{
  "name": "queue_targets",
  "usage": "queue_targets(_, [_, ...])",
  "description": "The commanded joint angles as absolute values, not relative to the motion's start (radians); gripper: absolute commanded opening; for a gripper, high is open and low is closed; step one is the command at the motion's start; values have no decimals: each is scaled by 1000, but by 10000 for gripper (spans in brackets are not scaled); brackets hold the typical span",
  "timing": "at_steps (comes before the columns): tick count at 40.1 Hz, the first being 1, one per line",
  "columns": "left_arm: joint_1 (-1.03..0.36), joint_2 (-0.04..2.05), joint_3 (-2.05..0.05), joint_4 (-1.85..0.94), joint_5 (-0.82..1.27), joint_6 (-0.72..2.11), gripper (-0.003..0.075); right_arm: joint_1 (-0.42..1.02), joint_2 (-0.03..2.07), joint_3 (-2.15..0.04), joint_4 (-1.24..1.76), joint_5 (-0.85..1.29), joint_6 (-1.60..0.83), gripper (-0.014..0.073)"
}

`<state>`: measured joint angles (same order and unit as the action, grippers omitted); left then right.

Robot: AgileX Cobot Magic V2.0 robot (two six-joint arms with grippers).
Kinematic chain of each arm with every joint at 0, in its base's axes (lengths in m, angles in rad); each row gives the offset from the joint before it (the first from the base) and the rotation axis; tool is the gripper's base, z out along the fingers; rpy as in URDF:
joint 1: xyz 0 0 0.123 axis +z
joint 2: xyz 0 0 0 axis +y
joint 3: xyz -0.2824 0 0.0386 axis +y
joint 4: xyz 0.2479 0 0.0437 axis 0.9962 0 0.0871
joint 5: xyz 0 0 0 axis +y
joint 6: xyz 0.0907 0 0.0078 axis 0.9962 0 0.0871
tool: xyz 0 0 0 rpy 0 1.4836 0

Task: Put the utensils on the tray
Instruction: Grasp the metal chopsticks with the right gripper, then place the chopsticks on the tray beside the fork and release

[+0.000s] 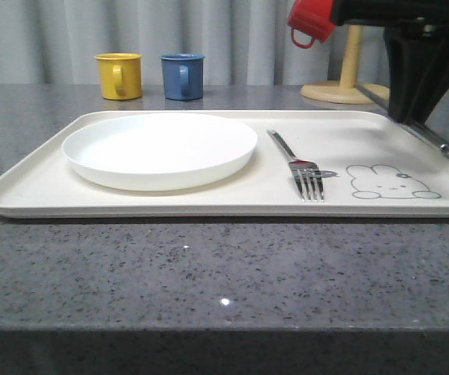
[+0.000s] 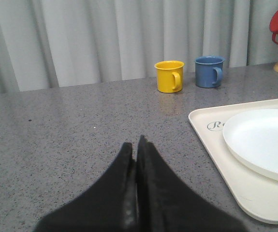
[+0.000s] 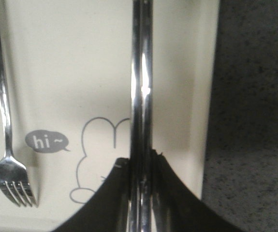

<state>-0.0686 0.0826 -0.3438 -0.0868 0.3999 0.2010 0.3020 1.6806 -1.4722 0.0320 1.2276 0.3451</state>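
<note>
The cream tray lies across the grey table with a drawn rabbit at its right end. A silver fork rests on it, right of the white plate, tines toward the front. My right gripper hangs over the tray's right end, shut on a pair of silver chopsticks. In the right wrist view the chopsticks run straight out from between the fingers of that gripper, above the rabbit drawing, with the fork off to one side. My left gripper is shut and empty over bare table beside the tray.
A round white plate fills the tray's left half. Behind the tray stand a yellow mug and a blue mug. A red mug hangs on a wooden stand at the back right.
</note>
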Motion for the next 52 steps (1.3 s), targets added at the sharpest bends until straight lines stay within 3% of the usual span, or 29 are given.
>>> queue_targets(1, [-77, 95, -371, -99, 316, 193, -18, 319, 1677, -1509, 36, 1228, 375, -32])
queue_targets(27, [-77, 95, -371, -99, 316, 193, -18, 326, 1737, -1509, 104, 1143, 387, -23])
queue_targets(52, [-77, 95, -371, -99, 316, 193, -18, 326, 1737, -1509, 115, 1156, 387, 241])
